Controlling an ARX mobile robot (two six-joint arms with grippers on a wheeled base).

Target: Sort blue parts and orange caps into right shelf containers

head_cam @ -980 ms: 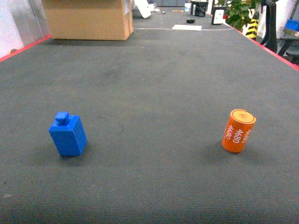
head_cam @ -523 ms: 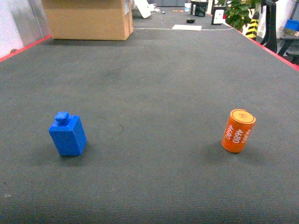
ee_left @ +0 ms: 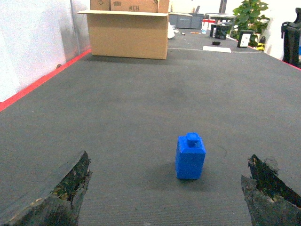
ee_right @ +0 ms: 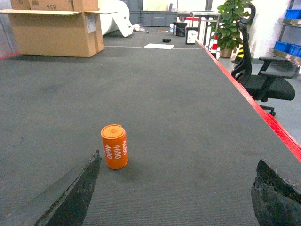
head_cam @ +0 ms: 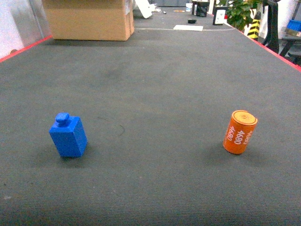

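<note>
The dark ribbed bench (head_cam: 160, 84) fills the head view, edged in red, with a big cardboard box (head_cam: 89, 19) far off at eleven o'clock and an office chair (ee_right: 261, 77) beyond the edge at about two o'clock in the right wrist view. Blue shelf crates can be made out clearly in the right wrist view, in the top right corner, past the bench's right edge. The left claw (ee_left: 164, 197) is spread wide, its two worn dark fingers (ee_left: 61, 197) framing the lower corners of its camera, and the blue part (ee_left: 190, 156) stands upright on the bench ahead of it, between the fingers but well apart from both. The right claw (ee_right: 169, 197) is likewise spread, with the orange cap (ee_right: 114, 146) standing near its left-side finger, toward ten o'clock, touching nothing. In the head view the blue part sits at eight o'clock and the orange cap at four o'clock, well apart. Judged from here, the cap is the riskier pick: being round and off-centre to the claw, a finger could nudge it over and send it rolling toward the bench edge. The narrow knobbed blue part could tip if clipped by one finger first.
</note>
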